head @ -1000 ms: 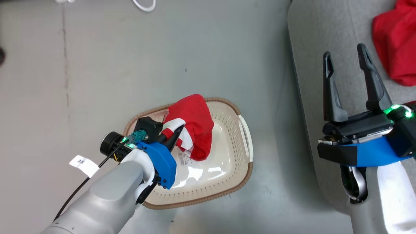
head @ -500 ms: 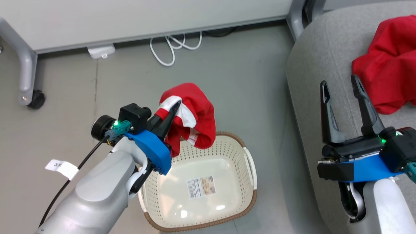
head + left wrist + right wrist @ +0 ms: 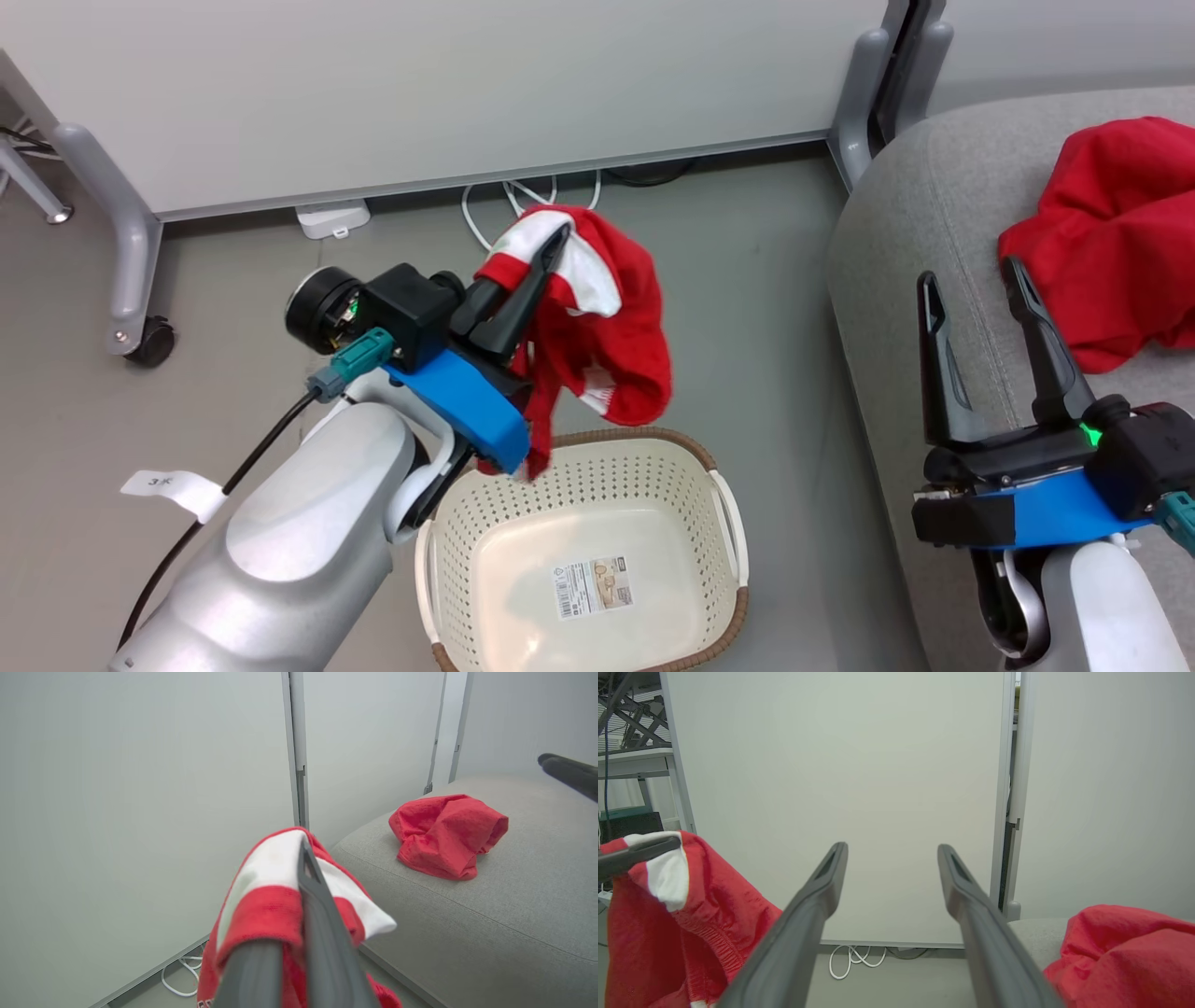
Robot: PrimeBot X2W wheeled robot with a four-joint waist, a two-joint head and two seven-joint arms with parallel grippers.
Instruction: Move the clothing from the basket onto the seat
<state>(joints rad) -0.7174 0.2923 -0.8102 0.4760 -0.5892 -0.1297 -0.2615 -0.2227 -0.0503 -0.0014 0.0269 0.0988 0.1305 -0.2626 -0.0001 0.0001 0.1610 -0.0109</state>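
Can't read the sticker [image 3: 595, 587] in the basket [image 3: 607, 471], too small; same for the print on the striped garment [image 3: 625, 364], mostly bunched up. Gripping that with the left claw [image 3: 557, 240], up above the basket. Holding the right claw [image 3: 966, 275] spread wide over the seat [image 3: 896, 280], near the plain garment [image 3: 1111, 243] lying there.

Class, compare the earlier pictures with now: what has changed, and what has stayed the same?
The left pincer, shut on the striped garment, has lifted it out of the basket; it now hangs above the basket's far rim. The head camera has also shifted. Unchanged: the right pincer is open over the seat, with the plain red garment lying on it.
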